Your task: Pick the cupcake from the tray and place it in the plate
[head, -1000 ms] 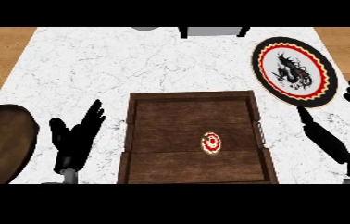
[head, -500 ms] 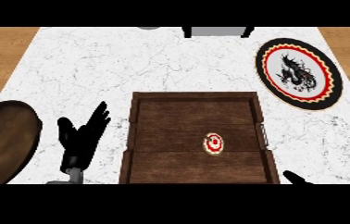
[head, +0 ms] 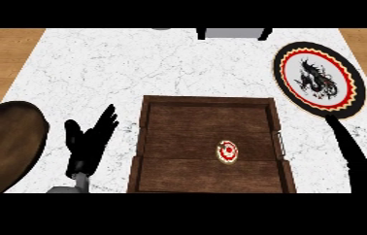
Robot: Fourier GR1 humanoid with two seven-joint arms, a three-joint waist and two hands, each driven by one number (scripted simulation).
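Left of the tray (head: 141, 146), left hand (head: 90, 142) rests open (empty).

The tray (head: 209, 108) is placed at the counter's (head: 108, 69) near middle, and the cupcake (head: 227, 151) is set inside it. The plate (head: 318, 78) is found behind it, to the right.
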